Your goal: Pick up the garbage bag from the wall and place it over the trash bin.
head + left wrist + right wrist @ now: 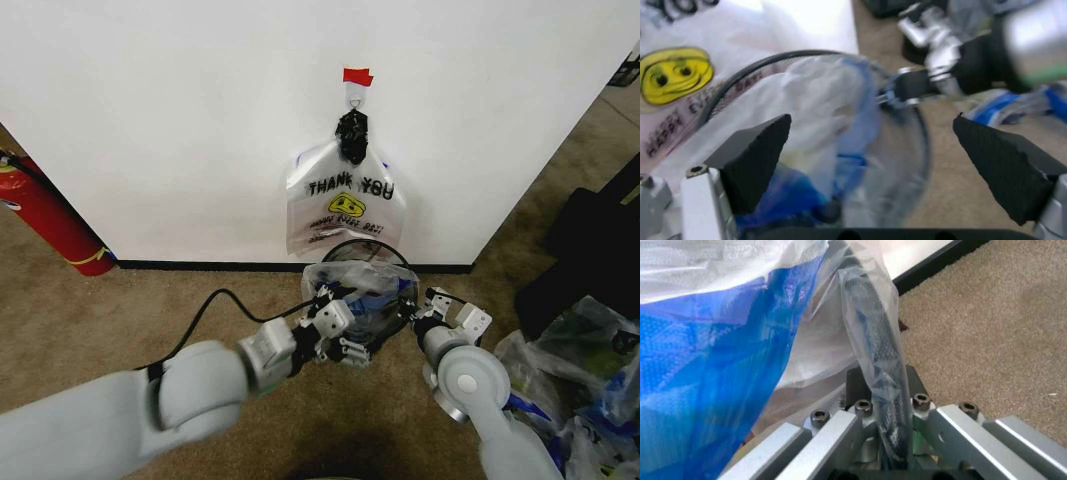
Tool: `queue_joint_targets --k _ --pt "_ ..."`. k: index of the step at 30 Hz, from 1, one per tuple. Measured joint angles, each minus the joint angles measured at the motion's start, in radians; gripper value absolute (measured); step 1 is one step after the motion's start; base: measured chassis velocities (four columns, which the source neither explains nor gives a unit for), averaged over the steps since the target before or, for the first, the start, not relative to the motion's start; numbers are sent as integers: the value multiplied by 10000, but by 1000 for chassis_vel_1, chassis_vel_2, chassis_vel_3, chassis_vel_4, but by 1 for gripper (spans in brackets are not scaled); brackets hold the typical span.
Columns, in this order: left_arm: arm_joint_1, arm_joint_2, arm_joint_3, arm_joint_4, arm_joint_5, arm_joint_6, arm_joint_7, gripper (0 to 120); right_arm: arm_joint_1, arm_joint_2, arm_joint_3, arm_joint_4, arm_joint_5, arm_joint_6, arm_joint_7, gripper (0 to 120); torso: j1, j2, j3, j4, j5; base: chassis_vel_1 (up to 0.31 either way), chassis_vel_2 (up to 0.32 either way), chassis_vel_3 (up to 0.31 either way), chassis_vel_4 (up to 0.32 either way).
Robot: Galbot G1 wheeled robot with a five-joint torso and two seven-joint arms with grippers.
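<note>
Garbage bag [362, 290] draped over trash bin [352, 246], lower centre. Right pincer [418, 308] clamped on bag and rim; left pincer [873, 165] wide open, empty. Release pending.

Garbage bag [362, 292]: thin translucent-white plastic with a blue patch, crumpled, draped over the mouth of the trash bin [372, 251]. In my left wrist view the bag [820, 125] billows inside the dark round rim [747, 75], white folds uppermost, blue gathered lower down. In my right wrist view the film [720, 365] is pulled over the black wire-mesh wall [873, 340], wrapping the rim edge tightly on that side; the blue panel hangs slack beside it.

Trash bin: small, round, black mesh, upright on the carpet, just before the wall's black baseboard. Its far rim arc is bare; the near half is covered by the bag.
</note>
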Motion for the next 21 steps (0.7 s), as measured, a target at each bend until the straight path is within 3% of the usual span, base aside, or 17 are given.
queue_joint_targets --k 6,12,21 --pt "-648 -404 460 270 -769 -3 56 87 0 -11 0 -55 -56 17 -55 0 0 0 -1 1 1 0 0 0 0" --pt "-1041 -794 1061 489 -933 -57 105 63 50 -9 1 -60 -51 29 -57 0 0 0 -1 2 0 0 0 0 0" --pt "-1409 -1293 1644 1435 -254 360 -287 61 -37 -5 10 -24 -72 58 -98 0 0 0 -1 0 0 0 0 0 0"
